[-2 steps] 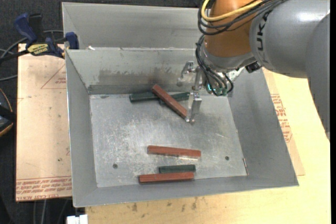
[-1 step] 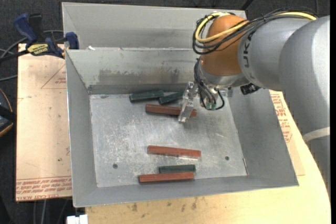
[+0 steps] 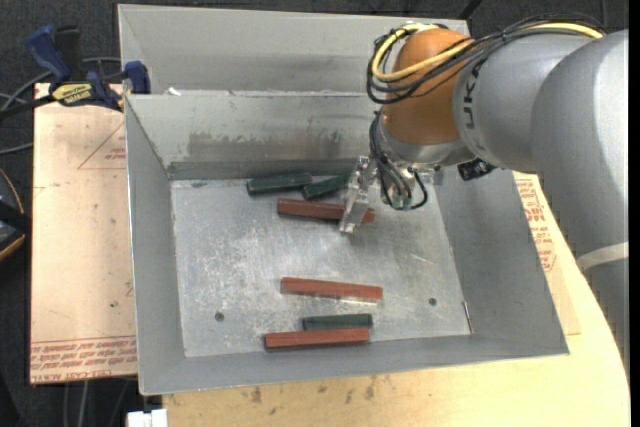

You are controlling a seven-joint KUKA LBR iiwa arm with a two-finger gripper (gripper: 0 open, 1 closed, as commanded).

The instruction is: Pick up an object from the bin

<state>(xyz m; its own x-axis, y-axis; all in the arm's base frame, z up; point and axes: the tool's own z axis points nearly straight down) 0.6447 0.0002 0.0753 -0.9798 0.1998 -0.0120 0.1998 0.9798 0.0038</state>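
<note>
Grey metal bin [image 3: 150, 215]: six loose pieces on your count, all lying flat on the floor.

1. Dark green flat bar [image 3: 280, 182], at 11 o'clock, close under the back wall.
2. Second dark green flat bar [image 3: 326, 185], shorter, at 12 o'clock, just beside the first. Whether their ends touch you cannot tell.
3. Upper reddish-brown flat bar [image 3: 312, 209], just below items 1 and 2, with its right end running in under the gripper [image 3: 352, 211].
4. Long reddish-brown flat bar [image 3: 330, 289], at 6 o'clock, well apart from the upper group.
5. Lower dark green flat bar [image 3: 337, 322], just below item 4.
6. Front reddish-brown flat bar [image 3: 316, 339], nearest the front wall, just beside item 5.

Gripper: low in the bin at 1 o'clock, at the right end of item 3. You cannot tell from this view whether it is released or clenched, nor whether it touches the bar.

Progress, as a judgement: the reach into the bin looks done and item 3 is the likely pick. Nothing is raised off the floor. You have the grasp to confirm and the lift clear of the bin yet to make.
</note>
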